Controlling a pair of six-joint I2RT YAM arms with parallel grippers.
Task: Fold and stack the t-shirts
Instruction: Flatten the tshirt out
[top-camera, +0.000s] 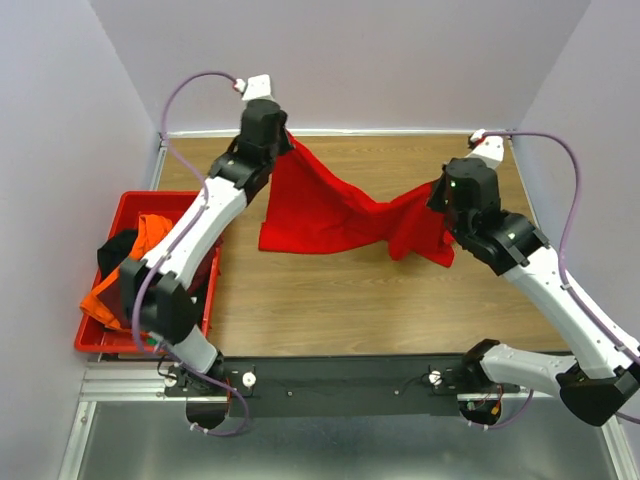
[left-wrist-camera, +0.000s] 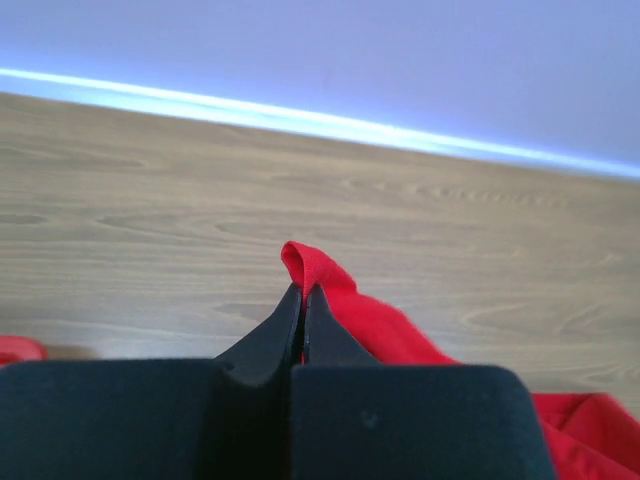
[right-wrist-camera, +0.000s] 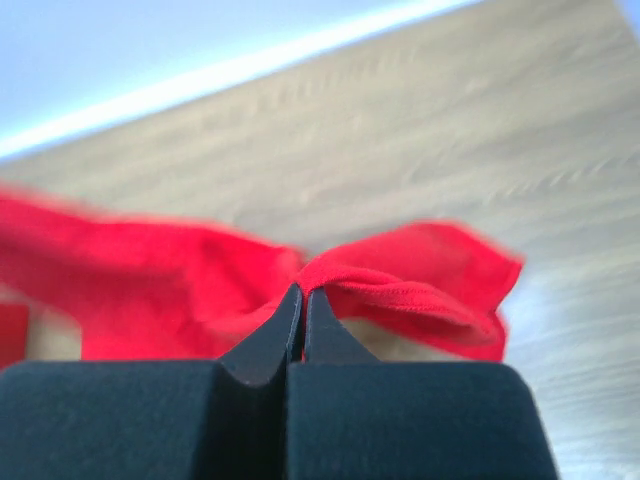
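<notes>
Bright red t-shirt (top-camera: 320, 215) hangs strung betw. the two arms over the far half of the wooden surface (top-camera: 350, 310); it's raised at both ends, w/ the middle sagging in a shallow dip; the wide L part drapes down to a straight lower hem, and whether that hem touches the wood can't be told from the top view. Left end effector (top-camera: 284, 138) sits near the far-L corner of the surface, clenched on the shirt's top edge; in the L wrist view the left end effector (left-wrist-camera: 303, 291) has its fingers pressed together w/ a small fold of the red t-shirt (left-wrist-camera: 385, 328) pinched at the tips, the rest of the cloth trailing off to the lower R. Right end effector (top-camera: 441, 196) is at the far R, also clamped on the shirt; in the R wrist view the right end effector (right-wrist-camera: 303, 290) grips a bunched, stitched edge of the red t-shirt (right-wrist-camera: 150, 285), cloth fanning out to both sides, the L part blurred. Red crate (top-camera: 98, 346) sits at the L edge of the surface, well apart from the held shirt; inside lie an orange t-shirt (top-camera: 152, 232) and a black t-shirt (top-camera: 114, 250), crumpled together; the L arm's forearm crosses above the crate's R side.
</notes>
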